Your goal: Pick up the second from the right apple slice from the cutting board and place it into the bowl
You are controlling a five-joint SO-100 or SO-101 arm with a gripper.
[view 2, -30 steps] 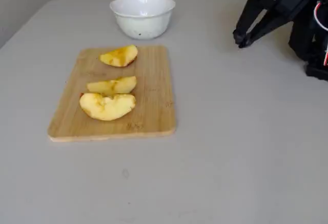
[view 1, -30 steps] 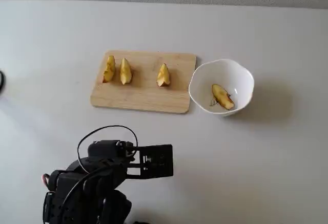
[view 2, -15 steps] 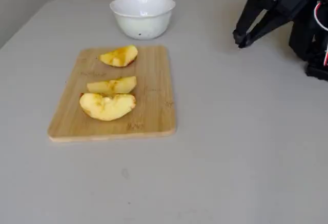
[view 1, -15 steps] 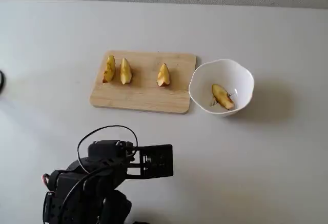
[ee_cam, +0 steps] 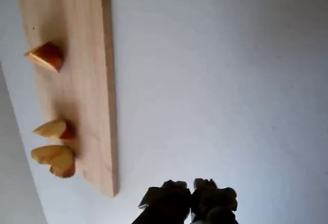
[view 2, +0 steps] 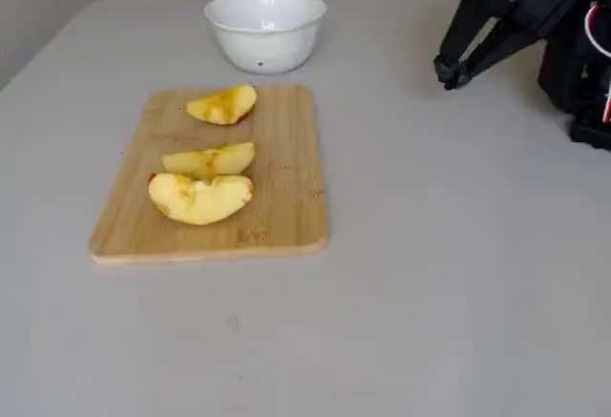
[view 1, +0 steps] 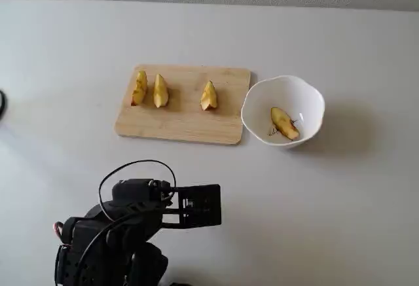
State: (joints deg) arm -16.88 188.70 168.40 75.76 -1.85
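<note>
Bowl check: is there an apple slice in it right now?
Yes, in a fixed view one apple slice lies inside the white bowl, while three remain on the cutting board.

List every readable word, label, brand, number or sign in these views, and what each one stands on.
None can be read.
Light wooden cutting board: faint darker marks near its front edge, too blurred to tell whether they are text.
White glossy bowl: a small dark motif beside the apple slice, no letters legible.
Black gripper: no label visible.
</note>
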